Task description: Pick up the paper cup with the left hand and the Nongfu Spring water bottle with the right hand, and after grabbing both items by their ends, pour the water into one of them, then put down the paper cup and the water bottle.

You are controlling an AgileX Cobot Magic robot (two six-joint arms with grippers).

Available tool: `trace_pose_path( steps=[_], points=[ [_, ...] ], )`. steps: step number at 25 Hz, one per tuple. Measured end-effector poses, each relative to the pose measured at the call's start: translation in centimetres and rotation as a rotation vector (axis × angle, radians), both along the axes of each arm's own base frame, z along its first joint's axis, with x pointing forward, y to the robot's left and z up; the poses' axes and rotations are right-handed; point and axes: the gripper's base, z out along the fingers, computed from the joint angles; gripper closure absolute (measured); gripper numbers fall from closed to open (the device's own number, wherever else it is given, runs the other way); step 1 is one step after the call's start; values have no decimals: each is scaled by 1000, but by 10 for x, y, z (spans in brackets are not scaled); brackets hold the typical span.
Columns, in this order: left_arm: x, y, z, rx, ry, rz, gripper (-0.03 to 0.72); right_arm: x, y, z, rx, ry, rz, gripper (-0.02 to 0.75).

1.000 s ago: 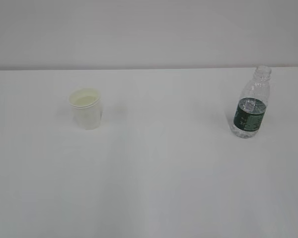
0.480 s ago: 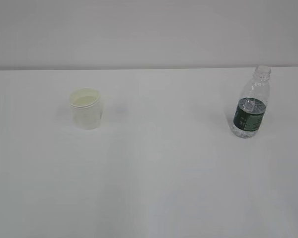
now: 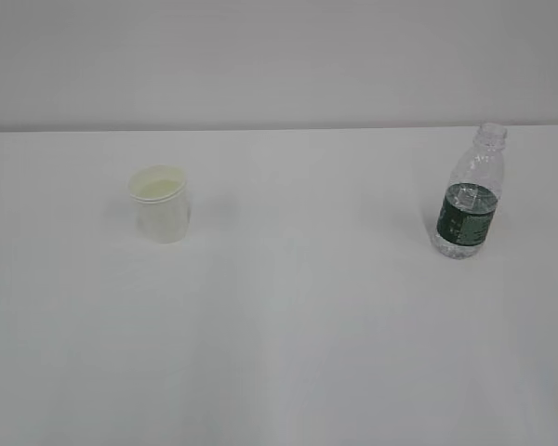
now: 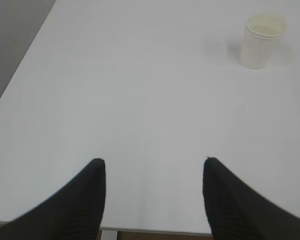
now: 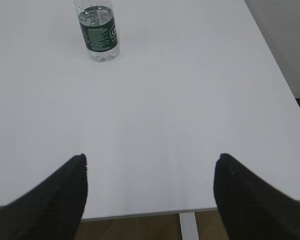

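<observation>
White table [image 3: 288, 316] carries the paper cup [image 3: 161, 204] upright, well left of the Nongfu Spring water bottle [image 3: 471, 193]. The left gripper [image 4: 154, 167] and right hand [image 5: 150, 162], both near the table's front edge, stand with jaws spread wide, holding nothing.

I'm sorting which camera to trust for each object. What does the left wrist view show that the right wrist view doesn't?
Only the left wrist view shows the paper cup, upright at upper right, and the open left gripper. Only the right wrist view shows the Nongfu Spring water bottle, standing at upper left, and the open right gripper. Both show the white table and its near edge; neither gripper touches anything.
</observation>
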Motion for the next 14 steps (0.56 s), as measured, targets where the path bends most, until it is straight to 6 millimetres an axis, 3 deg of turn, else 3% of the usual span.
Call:
trace_pose_path(
  steps=[14],
  points=[
    [0,0,0,0,0,0,258,0,0,0,0,0,0,150]
  ],
)
